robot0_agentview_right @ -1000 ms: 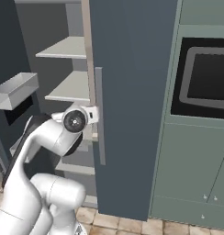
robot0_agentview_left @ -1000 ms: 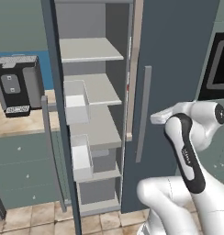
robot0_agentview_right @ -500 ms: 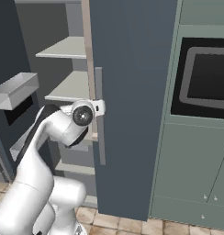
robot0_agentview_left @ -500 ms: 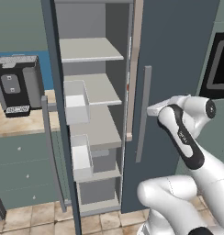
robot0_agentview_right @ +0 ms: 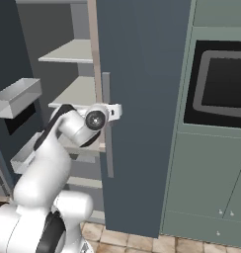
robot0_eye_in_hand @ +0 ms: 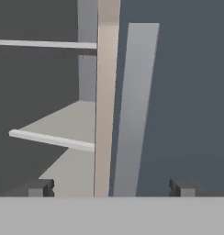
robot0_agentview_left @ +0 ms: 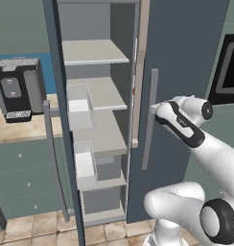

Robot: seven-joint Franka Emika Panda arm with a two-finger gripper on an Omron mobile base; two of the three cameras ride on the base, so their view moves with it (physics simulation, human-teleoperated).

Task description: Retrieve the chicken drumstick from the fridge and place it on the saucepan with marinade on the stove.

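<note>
The fridge (robot0_agentview_left: 186, 57) is a tall dark blue-grey unit; its left door is swung open and its right door is closed. Pale shelves (robot0_agentview_left: 92, 50) inside look bare from here. My gripper (robot0_agentview_left: 155, 109) is open at mid height of the right door's grey bar handle (robot0_agentview_left: 148, 120). In the hand view the handle (robot0_eye_in_hand: 134, 110) rises ahead of my two fingertips (robot0_eye_in_hand: 182, 187), not yet between them. The right base view shows the gripper (robot0_agentview_right: 115, 111) at the same handle (robot0_agentview_right: 107, 123). The chicken drumstick is hidden. Saucepan, marinade and stove are out of view.
The open left door carries clear bins (robot0_agentview_left: 80, 105) and its own long handle (robot0_agentview_left: 54, 163), standing out to my left. A black appliance (robot0_agentview_left: 19, 89) sits on the counter beyond it. A wall oven (robot0_agentview_right: 221, 89) and pale green cabinets (robot0_agentview_right: 206, 183) stand right of the fridge.
My arm has reached forward and up, carrying the open gripper from in front of the closed door to its bar handle. The fridge doors have not moved.
</note>
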